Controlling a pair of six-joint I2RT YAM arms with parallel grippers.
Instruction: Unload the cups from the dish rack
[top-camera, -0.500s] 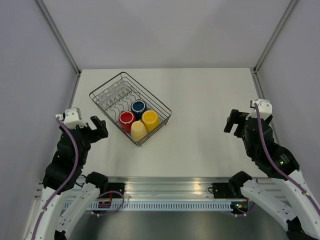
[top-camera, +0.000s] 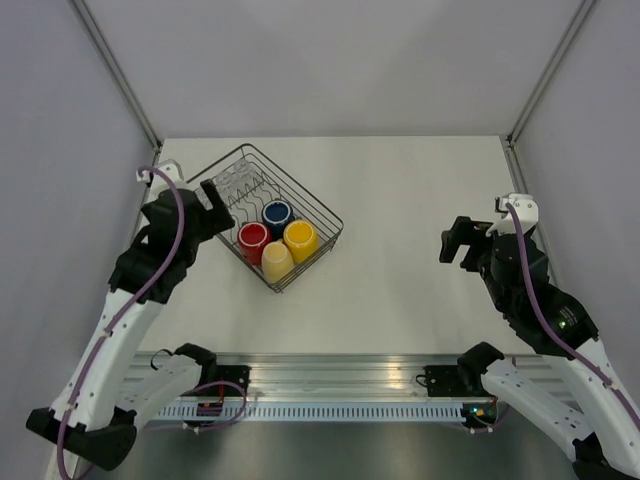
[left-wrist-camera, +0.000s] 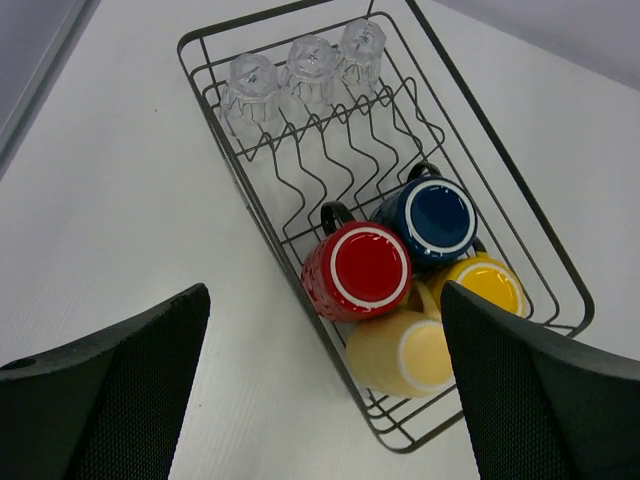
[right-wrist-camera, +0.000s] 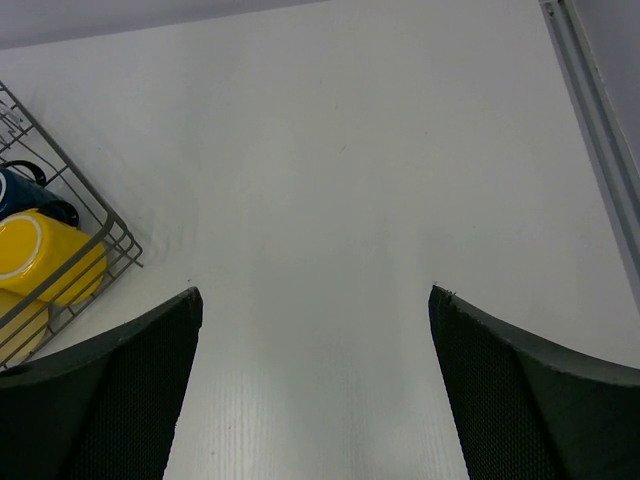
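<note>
The dish rack (top-camera: 300, 189) stands on the left half of the table. At its near end four mugs sit mouth-down: red (top-camera: 254, 237), dark blue (top-camera: 277, 213), orange-yellow (top-camera: 300, 236) and pale cream (top-camera: 277, 260). Three clear glass tumblers (top-camera: 235, 180) stand at its far end. My left gripper (top-camera: 215, 205) hovers open over the rack's left edge. In its wrist view the rack (left-wrist-camera: 468, 100), red mug (left-wrist-camera: 368, 265) and cream mug (left-wrist-camera: 405, 350) lie between its open fingers (left-wrist-camera: 130, 380). My right gripper (top-camera: 458, 243) is open over bare table, far right of the rack.
The right wrist view shows the rack's near corner (right-wrist-camera: 100, 225) with the orange-yellow mug (right-wrist-camera: 40, 255) at its left edge. A metal frame rail (top-camera: 520, 190) borders the table on the right, and grey walls enclose it.
My left arm has swung up and forward from the near left to the rack's left edge. The right gripper has drifted slightly left.
</note>
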